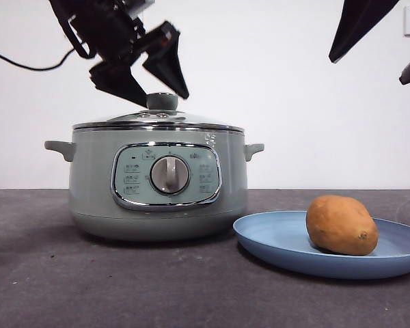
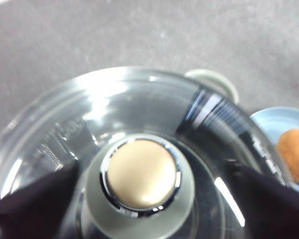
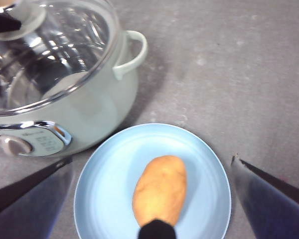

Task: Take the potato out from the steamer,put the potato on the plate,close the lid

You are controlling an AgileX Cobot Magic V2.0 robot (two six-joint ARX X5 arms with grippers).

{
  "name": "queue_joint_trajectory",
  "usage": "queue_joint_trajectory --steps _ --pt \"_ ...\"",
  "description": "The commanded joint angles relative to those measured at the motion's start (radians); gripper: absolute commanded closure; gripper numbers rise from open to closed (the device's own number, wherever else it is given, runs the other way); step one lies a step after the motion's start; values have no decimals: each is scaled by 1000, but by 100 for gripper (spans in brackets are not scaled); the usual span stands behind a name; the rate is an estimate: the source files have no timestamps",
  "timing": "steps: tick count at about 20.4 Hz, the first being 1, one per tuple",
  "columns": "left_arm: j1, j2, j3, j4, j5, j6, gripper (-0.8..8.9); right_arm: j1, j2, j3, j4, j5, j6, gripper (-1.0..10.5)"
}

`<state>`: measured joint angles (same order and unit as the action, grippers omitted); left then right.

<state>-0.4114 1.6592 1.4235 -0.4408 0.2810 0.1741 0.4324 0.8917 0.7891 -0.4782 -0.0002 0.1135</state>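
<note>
The sage-green steamer (image 1: 157, 205) stands left of centre with the glass lid (image 1: 160, 119) resting on it. My left gripper (image 1: 165, 99) is open, its jaws spread on either side of the lid's pale green knob (image 2: 141, 174) without touching it. The orange-brown potato (image 1: 342, 224) lies on the blue plate (image 1: 273, 239) to the right of the steamer. My right gripper (image 1: 369, 68) is open and empty, high above the plate; its wrist view looks down on the potato (image 3: 160, 189) and the plate (image 3: 109, 179).
The dark grey tabletop (image 1: 55, 287) runs around the steamer and the plate. A black cable (image 1: 20, 65) hangs at the left, before the white wall. The steamer's side handle (image 3: 132, 55) points towards the plate.
</note>
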Motion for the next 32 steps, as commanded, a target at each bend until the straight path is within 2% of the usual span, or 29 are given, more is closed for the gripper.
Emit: queue_joint_trajectory --steps 1,3,5,12,13,14,15,17,18,32 --pt "-2 -46 4 -6 5 5 280 1 -2 3 5 -2 9 285" --pt "-2 -91 4 -34 -4 5 280 1 -2 5 4 -14 9 285" --pt "-2 -149 4 -87 -24 5 280 1 -2 8 -2 -65 10 286" --pt "-2 -410 4 -441 -13 2 284 1 -2 44 -143 -230 9 292" --pt "-2 -439 4 -480 -12 2 287 1 -2 48 -171 -249 10 327" --pt "-2 -470 4 -521 -13 2 366 1 -2 50 -191 -267 10 408" --pt "-2 -495 4 -554 -12 0 494 1 -2 50 -208 -277 10 509" --pt "-2 -534 4 -600 -12 -15 815 2 -2 50 -235 -295 10 809" --pt "-2 -546 4 -610 -12 -16 818 2 -2 50 -243 -293 9 964" --pt "-2 -556 4 -637 -14 -16 818 1 -2 50 -249 -282 11 946"
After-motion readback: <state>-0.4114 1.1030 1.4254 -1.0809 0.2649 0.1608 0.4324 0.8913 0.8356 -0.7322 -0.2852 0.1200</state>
